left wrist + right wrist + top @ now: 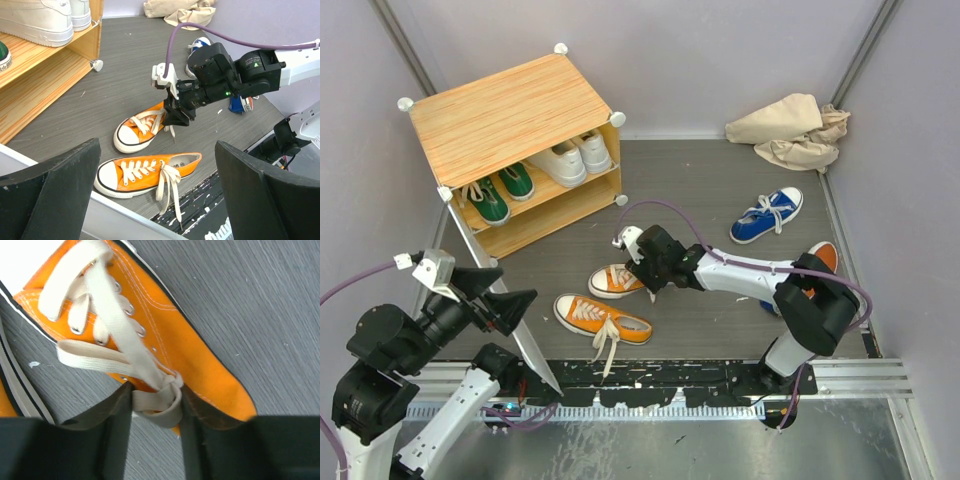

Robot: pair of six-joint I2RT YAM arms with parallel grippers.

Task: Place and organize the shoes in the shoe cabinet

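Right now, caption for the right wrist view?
Right gripper straddles the orange sneaker at its lace knot, fingers either side, on the grey floor.

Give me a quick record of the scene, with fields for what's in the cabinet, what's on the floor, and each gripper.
In shoe cabinet: green pair and white pair, on the inner shelf
On floor: far orange shoe, near orange shoe, blue shoe
Right gripper: clamped either side of far orange shoe's lace knot
Left gripper: open, empty
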